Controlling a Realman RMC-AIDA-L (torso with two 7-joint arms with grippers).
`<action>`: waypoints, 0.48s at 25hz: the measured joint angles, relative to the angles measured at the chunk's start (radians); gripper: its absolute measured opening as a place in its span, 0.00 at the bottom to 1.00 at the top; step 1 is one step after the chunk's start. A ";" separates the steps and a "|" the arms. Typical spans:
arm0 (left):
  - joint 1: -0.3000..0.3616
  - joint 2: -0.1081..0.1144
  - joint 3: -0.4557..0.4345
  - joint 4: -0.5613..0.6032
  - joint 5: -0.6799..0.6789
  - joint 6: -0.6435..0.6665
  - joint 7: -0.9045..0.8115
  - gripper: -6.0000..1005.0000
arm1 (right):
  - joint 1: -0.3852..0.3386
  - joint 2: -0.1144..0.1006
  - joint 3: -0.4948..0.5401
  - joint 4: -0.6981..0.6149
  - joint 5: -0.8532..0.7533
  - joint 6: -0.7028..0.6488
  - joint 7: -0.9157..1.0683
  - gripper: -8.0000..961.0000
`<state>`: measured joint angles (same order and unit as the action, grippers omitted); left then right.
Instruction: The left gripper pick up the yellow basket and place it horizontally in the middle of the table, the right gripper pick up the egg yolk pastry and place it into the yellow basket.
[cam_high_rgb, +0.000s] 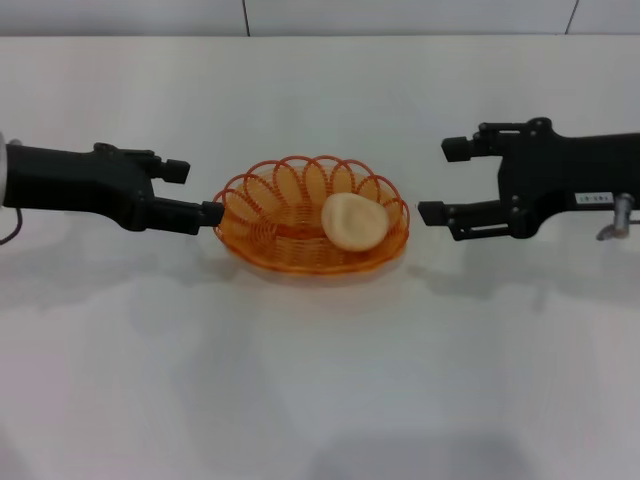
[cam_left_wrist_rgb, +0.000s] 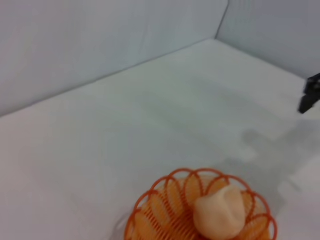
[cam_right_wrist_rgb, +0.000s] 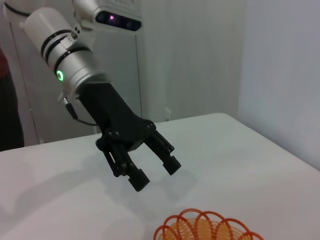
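A plain white flat tabletop (cam_high_rgb: 320, 380) fills the scene. In its middle sits an oval orange-yellow basket of looped wire coils (cam_high_rgb: 312, 214), lying level with its long side running left to right, so both arms can reach it. On either side of it hover the two arms. The left gripper (cam_high_rgb: 197, 192), a black two-fingered claw, hangs beside the basket's left rim with its jaws spread and empty, one fingertip very near the wire. The right gripper (cam_high_rgb: 450, 181), a black claw with a small white label, hangs apart from the right rim, jaws likewise spread and empty. Inside the basket, toward its right side, rests a small round pale yellow-beige domed pastry (cam_high_rgb: 354, 221). Both placements appear done.
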<state>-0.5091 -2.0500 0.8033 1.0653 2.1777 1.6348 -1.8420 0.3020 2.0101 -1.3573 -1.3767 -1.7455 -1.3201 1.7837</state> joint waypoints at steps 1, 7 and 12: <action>0.003 -0.001 0.000 -0.001 -0.015 0.005 0.016 0.82 | -0.002 0.000 0.002 0.004 0.002 0.000 -0.004 0.79; 0.005 -0.009 0.008 -0.010 -0.076 0.051 0.091 0.81 | -0.003 -0.001 0.004 0.027 0.006 0.001 -0.018 0.87; -0.003 -0.021 0.017 -0.010 -0.081 0.082 0.106 0.80 | -0.006 -0.001 0.005 0.028 0.007 -0.015 -0.030 0.91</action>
<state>-0.5124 -2.0712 0.8200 1.0550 2.0968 1.7171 -1.7360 0.2963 2.0094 -1.3519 -1.3492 -1.7383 -1.3347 1.7539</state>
